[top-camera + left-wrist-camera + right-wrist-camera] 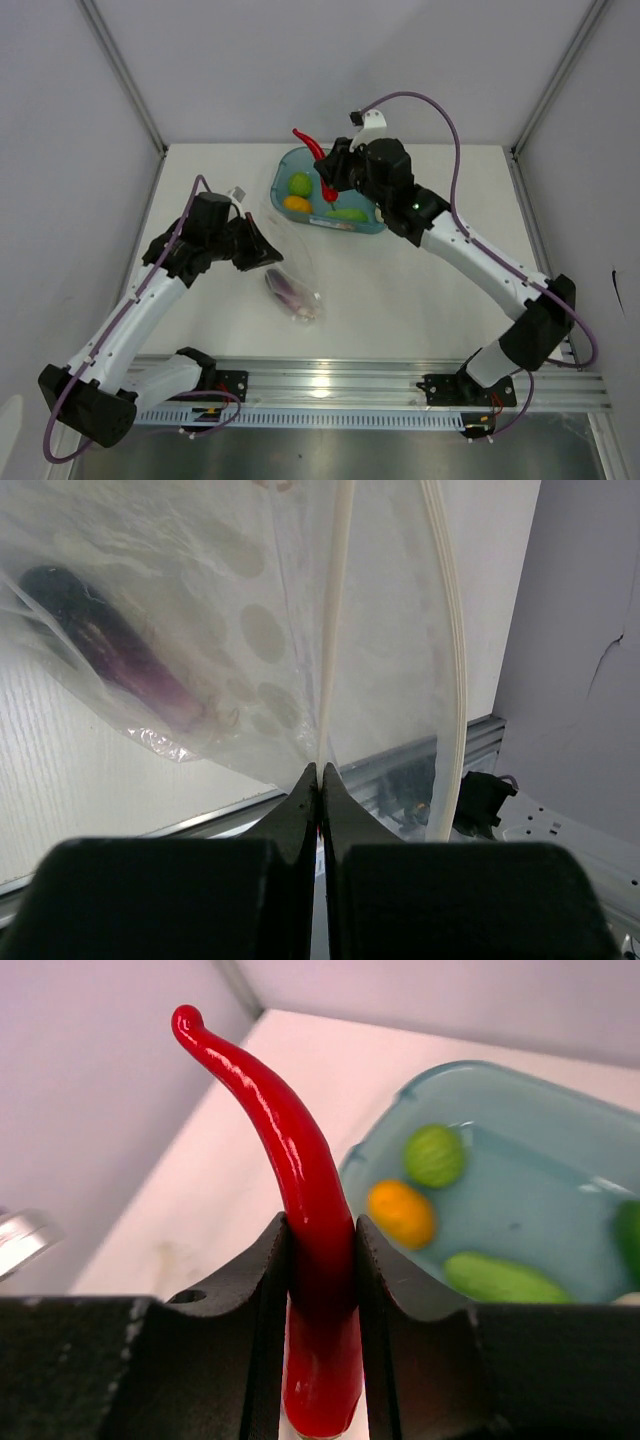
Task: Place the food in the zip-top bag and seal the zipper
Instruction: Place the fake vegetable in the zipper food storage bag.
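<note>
The clear zip-top bag point(290, 275) lies on the table with the purple eggplant point(288, 287) inside; both show in the left wrist view, bag point(230, 650) and eggplant point(120, 650). My left gripper point(272, 250) is shut on the bag's mouth edge, the pale zipper strip point(333, 650), holding it up. My right gripper point(328, 172) is shut on the red chili point(300, 1190), held above the teal tray's left side. In the tray lie a green pepper point(300, 184), a yellow-orange piece point(297, 204) and a light green vegetable point(347, 214).
The translucent teal tray point(375, 226) stands at the back centre of the white table. Grey walls close in on the left, back and right. A metal rail point(380, 385) runs along the near edge with the arm bases.
</note>
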Controlling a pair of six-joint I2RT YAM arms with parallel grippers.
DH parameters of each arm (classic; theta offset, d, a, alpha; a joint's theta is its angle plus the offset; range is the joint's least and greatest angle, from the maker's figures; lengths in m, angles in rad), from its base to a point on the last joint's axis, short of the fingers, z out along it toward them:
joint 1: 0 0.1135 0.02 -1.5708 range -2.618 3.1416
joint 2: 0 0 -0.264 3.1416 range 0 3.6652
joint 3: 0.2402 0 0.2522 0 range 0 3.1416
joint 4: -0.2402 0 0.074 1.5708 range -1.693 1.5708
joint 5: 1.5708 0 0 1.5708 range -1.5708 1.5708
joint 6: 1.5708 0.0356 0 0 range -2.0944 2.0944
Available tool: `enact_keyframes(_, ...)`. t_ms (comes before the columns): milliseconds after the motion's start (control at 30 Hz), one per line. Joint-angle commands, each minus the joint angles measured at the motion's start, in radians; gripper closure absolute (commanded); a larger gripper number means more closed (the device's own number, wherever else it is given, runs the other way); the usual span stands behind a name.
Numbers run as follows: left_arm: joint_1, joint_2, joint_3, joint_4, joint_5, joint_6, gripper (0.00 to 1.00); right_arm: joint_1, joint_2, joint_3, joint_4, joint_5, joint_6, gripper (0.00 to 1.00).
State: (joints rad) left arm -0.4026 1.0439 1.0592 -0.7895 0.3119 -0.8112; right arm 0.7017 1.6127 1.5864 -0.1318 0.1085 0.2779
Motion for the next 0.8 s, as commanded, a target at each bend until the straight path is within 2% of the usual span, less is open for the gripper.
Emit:
enact_keyframes(0,-0.002,-0.002,0.025,0.038,0.030,-0.017,0.99,0.068,-0.114,-0.117,0.157,0.000,0.204,1.00)
enact_keyframes(133,-0.004,0.013,0.035,0.035,0.035,-0.031,0.99,0.235,-0.186,-0.155,0.161,0.163,0.175,1.00)
enact_keyframes(233,-0.002,0.005,0.038,0.044,0.036,-0.039,0.99,0.284,-0.206,-0.210,0.195,0.174,0.182,1.00)
enact_keyframes(500,-0.004,-0.015,0.036,0.035,0.039,-0.046,0.99,0.364,-0.155,-0.255,0.195,0.249,0.152,1.00)
enact_keyframes(633,-0.002,-0.031,0.031,0.030,0.032,-0.046,0.99,0.390,-0.143,-0.286,0.195,0.246,0.187,0.99)
enact_keyframes(767,-0.002,-0.035,0.028,0.026,0.035,-0.045,1.00,0.432,-0.120,-0.292,0.173,0.304,0.155,0.96)
